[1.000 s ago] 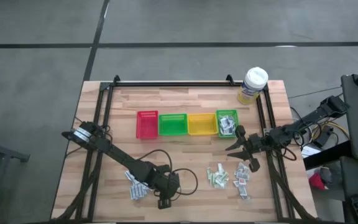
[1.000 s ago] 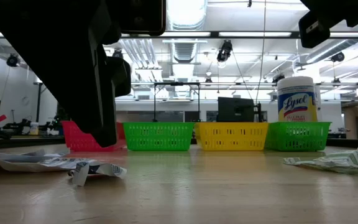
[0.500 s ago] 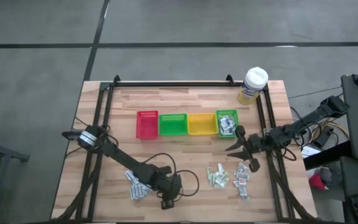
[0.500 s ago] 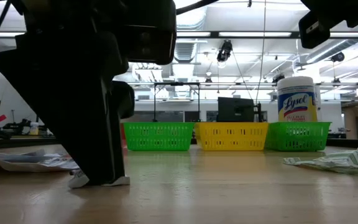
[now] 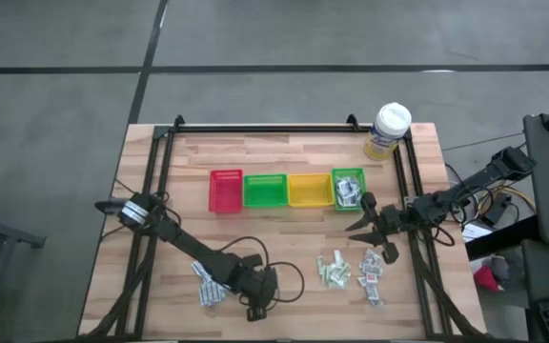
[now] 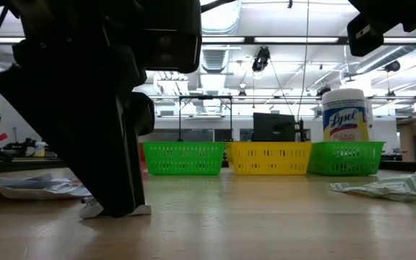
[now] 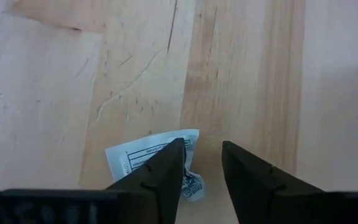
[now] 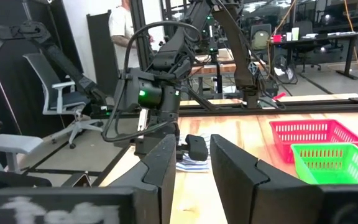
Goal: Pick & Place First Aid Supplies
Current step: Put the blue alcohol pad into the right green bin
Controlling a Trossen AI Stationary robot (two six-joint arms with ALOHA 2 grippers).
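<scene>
- Left gripper is down at the near edge of the bench, its fingers slightly spread and straddling one crumpled white sachet with dark print; the sachet lies flat on the wood and is not lifted.
- Right gripper hangs over the bench's right side, between the right-hand green bin and the loose supplies; its wrist view shows a narrow gap between the fingers and nothing in it.
- First aid supplies lie in three groups: a white-blue heap just left of the left gripper, a pale green and white-red scatter near the right front, and some sachets inside the right-hand green bin.
- Four small bins stand in a row mid-bench: red bin, green bin, yellow bin and the right-hand green one.
- Wipes tub, yellow with a white lid, stands at the far right corner.
- High view alone gives the whole layout and the bin contents.
- Low view shows the left gripper's tips touching the bench, a white corner poking out beside them, and crumpled green packets at the right.
- Left wrist view alone shows the sachet's printed label and creases.
- Right wrist view shows the left arm across the bench and a person in the room behind.
</scene>
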